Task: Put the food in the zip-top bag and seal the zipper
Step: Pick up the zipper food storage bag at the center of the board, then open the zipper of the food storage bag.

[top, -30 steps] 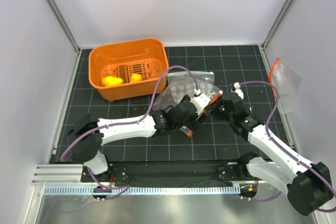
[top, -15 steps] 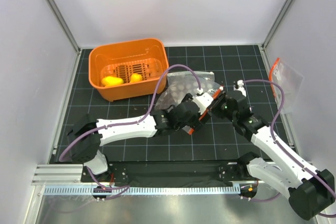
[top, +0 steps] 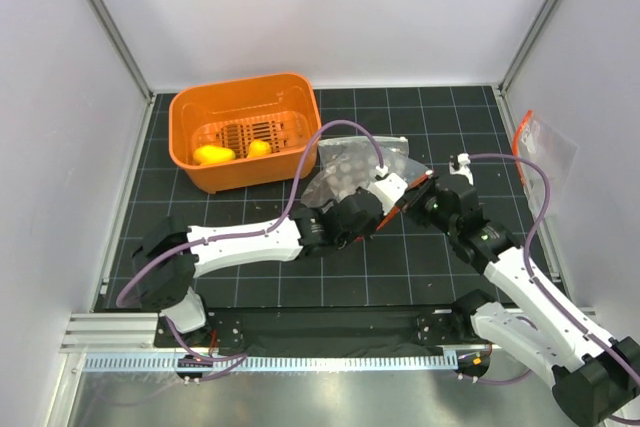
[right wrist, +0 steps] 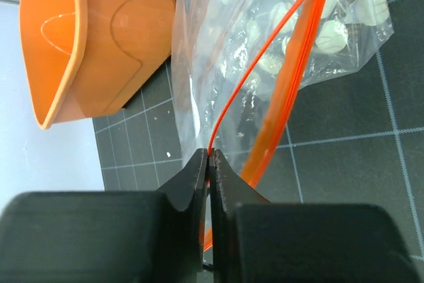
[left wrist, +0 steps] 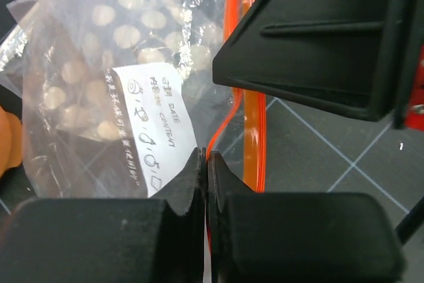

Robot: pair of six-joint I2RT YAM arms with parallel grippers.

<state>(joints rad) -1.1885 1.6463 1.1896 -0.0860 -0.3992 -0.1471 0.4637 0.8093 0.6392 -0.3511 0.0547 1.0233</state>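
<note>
The zip-top bag point(top: 400, 199) is a clear pouch stretched between my two grippers at the middle of the mat. Its zipper point(left wrist: 252, 97) is an orange-red strip, also in the right wrist view point(right wrist: 285, 91), with its two tracks apart. My left gripper point(left wrist: 206, 154) is shut on one thin track, and in the top view it point(top: 386, 211) sits at the strip's near end. My right gripper point(right wrist: 208, 154) is shut on a track too, at the strip's far end point(top: 424, 187). Two yellow food pieces point(top: 213, 155) point(top: 259, 148) lie in the orange basket.
The orange basket point(top: 250, 175) stands at the back left, and its wall point(right wrist: 79, 51) shows in the right wrist view. A clear bag with white dots point(top: 350, 162) and a white label point(left wrist: 156, 124) lies behind the grippers. Another clear pouch point(top: 545, 152) leans on the right wall.
My left gripper was open around the strip and has shut on it. Both arms have risen slightly with the strip.
</note>
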